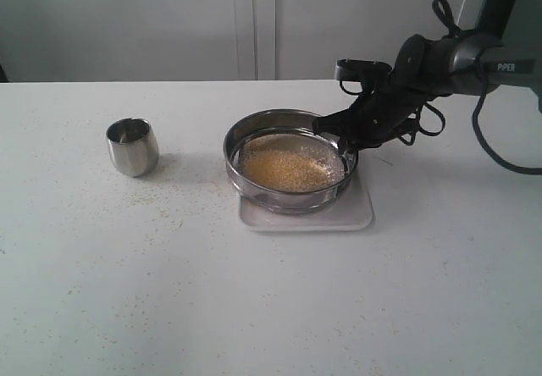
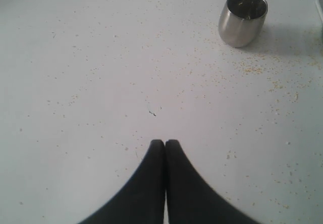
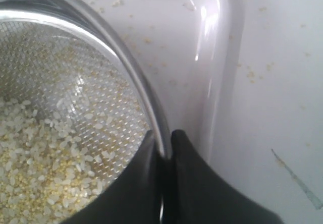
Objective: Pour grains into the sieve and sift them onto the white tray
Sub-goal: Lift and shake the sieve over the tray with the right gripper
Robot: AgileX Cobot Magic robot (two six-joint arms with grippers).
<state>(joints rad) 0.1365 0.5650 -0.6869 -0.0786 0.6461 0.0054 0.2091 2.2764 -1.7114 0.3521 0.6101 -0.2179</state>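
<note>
The round steel sieve rests over the white tray near the table's middle. Golden and pale grains lie on its mesh, and in the right wrist view the grains show whitish and yellow. My right gripper is shut on the sieve's right rim; in its wrist view the right gripper pinches the rim wall between both fingers, with the tray beneath. My left gripper is shut with nothing in it, above bare table, out of the exterior view.
A small rounded steel cup stands upright to the left of the sieve, also seen as the cup in the left wrist view. Stray grains speckle the white table around it.
</note>
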